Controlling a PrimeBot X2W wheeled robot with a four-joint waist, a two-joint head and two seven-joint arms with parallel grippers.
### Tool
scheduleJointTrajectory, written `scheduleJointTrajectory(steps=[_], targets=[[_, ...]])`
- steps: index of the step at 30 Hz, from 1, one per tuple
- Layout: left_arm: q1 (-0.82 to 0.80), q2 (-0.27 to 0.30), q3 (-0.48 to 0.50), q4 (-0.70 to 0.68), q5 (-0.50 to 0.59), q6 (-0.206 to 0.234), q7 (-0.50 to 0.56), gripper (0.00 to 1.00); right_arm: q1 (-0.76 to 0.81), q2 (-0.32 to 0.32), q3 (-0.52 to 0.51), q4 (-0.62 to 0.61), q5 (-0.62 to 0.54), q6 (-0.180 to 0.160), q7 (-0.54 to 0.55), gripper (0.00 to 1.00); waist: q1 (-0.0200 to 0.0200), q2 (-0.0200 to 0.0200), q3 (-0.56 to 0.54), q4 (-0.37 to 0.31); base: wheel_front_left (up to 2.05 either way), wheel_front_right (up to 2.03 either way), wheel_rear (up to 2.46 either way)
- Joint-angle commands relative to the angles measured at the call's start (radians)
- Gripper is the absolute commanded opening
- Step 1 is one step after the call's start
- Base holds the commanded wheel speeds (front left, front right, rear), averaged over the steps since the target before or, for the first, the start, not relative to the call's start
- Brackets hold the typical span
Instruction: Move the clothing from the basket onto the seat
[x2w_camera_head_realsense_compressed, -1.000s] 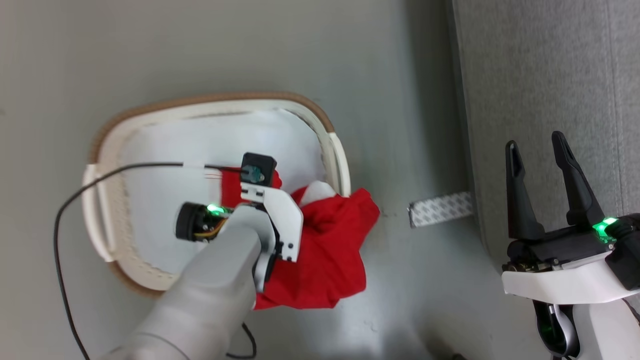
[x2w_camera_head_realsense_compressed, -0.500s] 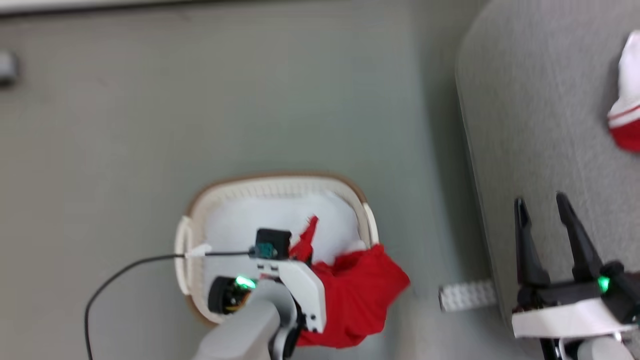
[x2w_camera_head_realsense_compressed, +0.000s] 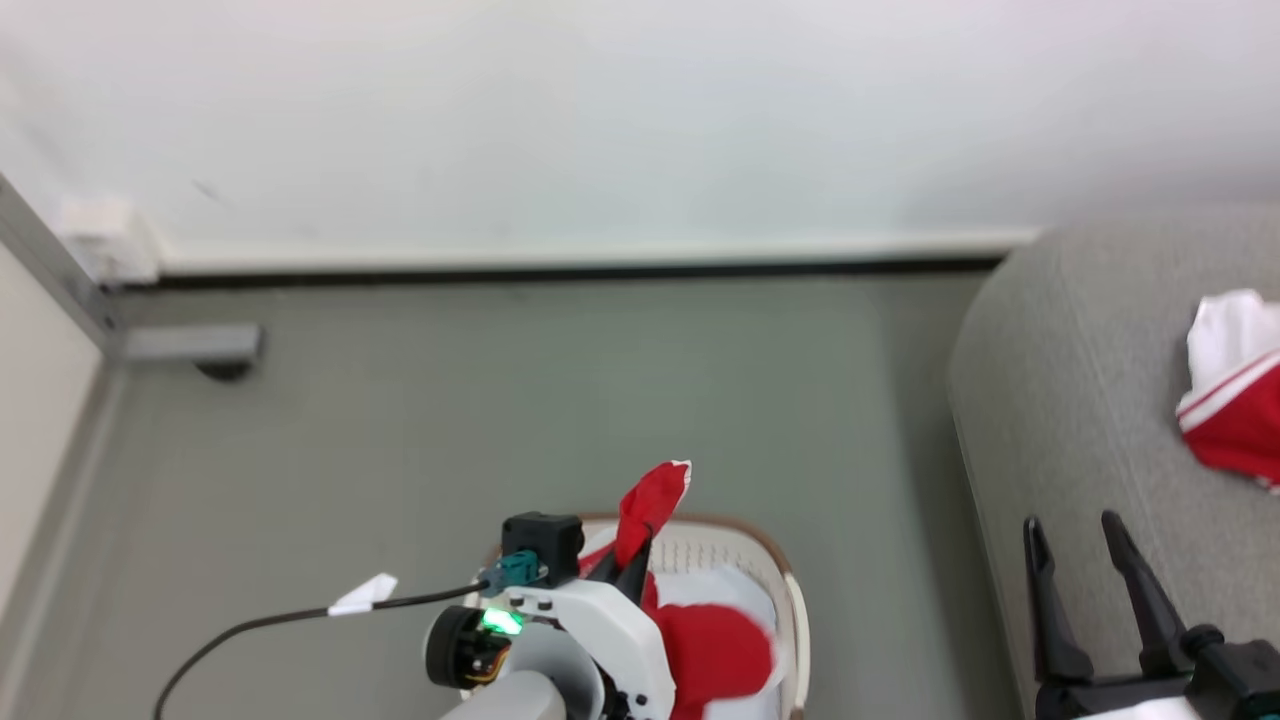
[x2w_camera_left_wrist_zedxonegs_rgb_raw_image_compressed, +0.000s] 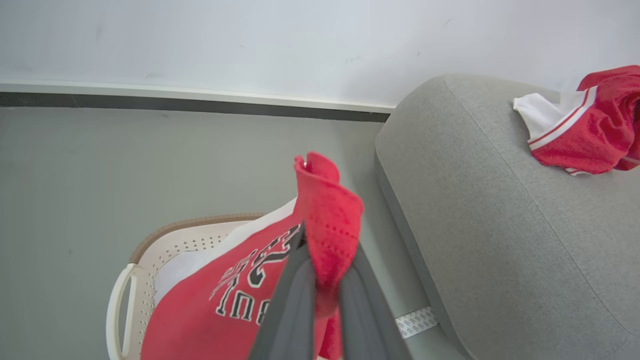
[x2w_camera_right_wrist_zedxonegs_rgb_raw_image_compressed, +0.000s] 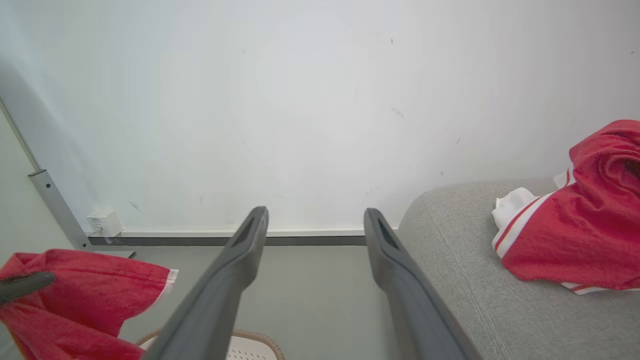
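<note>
Item 1, lettered red garment (x2w_camera_left_wrist_zedxonegs_rgb_raw_image_compressed: 235, 300): we have it raised now, no longer draped over the rim of the basket (x2w_camera_head_realsense_compressed: 700, 548). It hangs above the basket, pinched in the left gripper (x2w_camera_head_realsense_compressed: 628, 556) jaws.
Item 2, red-and-white garment (x2w_camera_head_realsense_compressed: 1235, 430): lies on the seat (x2w_camera_head_realsense_compressed: 1080, 420).
Right gripper (x2w_camera_head_realsense_compressed: 1070, 522): jaws spread, empty.
Our judgement: 2 carries to the seat remain.

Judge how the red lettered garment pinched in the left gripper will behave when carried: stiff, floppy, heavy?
Probably floppy: the garment droops in folds from the left gripper. Likely light: one pinch holds it. It may snag the basket.
</note>
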Motion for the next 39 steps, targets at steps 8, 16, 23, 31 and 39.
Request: scheduleJointTrajectory(steps=[8,16,23,31,39], targets=[[0.018,0.117,0.012,-0.279,0.043,0.115,0.056,0.0,0.061,0.002,0.044,0.009,-0.009,-0.003,0.001,1.0,0.0004,-0.0001,-0.143,0.037,0.0,0.0,0.0],[-0.004,0.182,0.03,-0.452,0.069,0.183,0.101,0.0,0.048,-0.014,0.209,0.013,-0.039,-0.002,0.001,1.0,0.0004,-0.0001,-0.183,0.021,0.0,0.0,0.0],[-0.023,0.179,0.015,-0.539,0.091,0.21,0.125,0.0,0.006,-0.051,0.402,-0.011,-0.031,-0.003,0.001,1.0,0.0004,-0.0001,-0.193,0.023,0.0,0.0,0.0],[-0.052,0.145,-0.026,-0.543,0.101,0.203,0.15,0.0,-0.084,-0.075,0.569,-0.002,-0.015,-0.003,0.001,1.0,0.0004,-0.0001,-0.189,0.038,0.0,0.0,0.0],[-0.067,0.11,-0.054,-0.525,0.107,0.189,0.153,0.0,-0.191,-0.061,0.628,0.073,-0.048,-0.003,0.001,1.0,0.0004,-0.0001,-0.184,0.048,0.0,0.0,0.0]])
